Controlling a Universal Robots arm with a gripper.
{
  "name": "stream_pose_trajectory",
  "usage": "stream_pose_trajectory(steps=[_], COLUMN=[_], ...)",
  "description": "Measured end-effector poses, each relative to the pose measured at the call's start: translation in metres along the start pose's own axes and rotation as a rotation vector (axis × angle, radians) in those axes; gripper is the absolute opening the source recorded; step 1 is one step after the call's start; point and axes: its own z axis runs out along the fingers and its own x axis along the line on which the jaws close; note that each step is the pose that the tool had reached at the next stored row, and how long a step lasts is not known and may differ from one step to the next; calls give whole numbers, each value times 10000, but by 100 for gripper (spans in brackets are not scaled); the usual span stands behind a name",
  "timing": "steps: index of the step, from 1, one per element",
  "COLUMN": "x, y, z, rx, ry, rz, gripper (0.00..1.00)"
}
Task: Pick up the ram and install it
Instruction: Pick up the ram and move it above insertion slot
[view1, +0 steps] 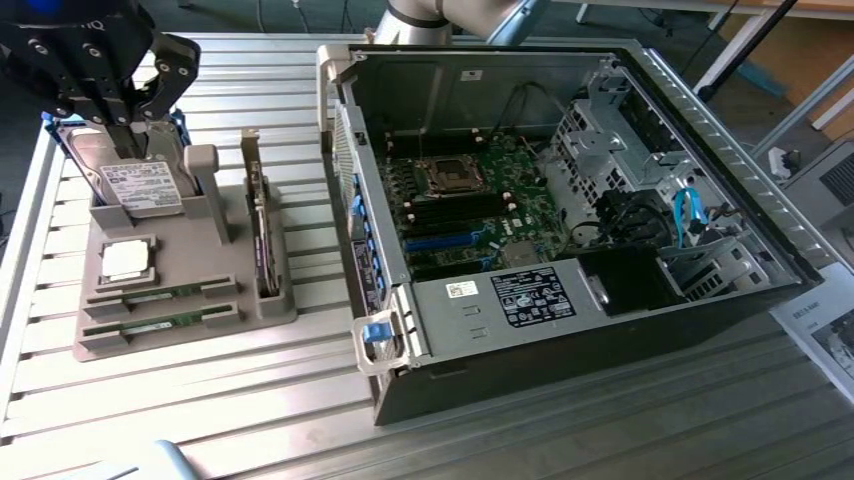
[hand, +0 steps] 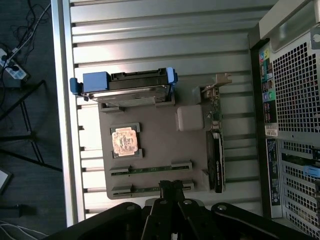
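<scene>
Two ram sticks lie flat in slots at the front of a grey holder (view1: 200, 340): one ram stick (view1: 163, 295) (hand: 150, 168) and its twin (view1: 160, 323) (hand: 145, 189) beside it. My black gripper (view1: 130, 135) (hand: 172, 186) hangs well above the holder with its fingers together and nothing between them. In the exterior view it sits in front of the hard drive (view1: 134, 180). In the wrist view its fingertips overlap the outer ram stick. The open computer case (view1: 561, 200) shows the green motherboard (view1: 487, 200) on the exterior view's right.
The holder also carries a square silver processor (view1: 124, 260) (hand: 125, 141), the hard drive (hand: 130, 87) with blue tabs, and an expansion card (view1: 260, 235) (hand: 216, 150) standing on edge. Everything rests on a ribbed metal table (view1: 200, 420). The case wall (hand: 292, 110) stands close beside the holder.
</scene>
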Motion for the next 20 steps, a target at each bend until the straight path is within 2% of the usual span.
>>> stream_pose_trajectory(steps=[7,20], x=[0,-1], y=[-5,-124], z=[0,-5], rx=[0,0], ry=[0,0], rz=[0,0], gripper=[11,11])
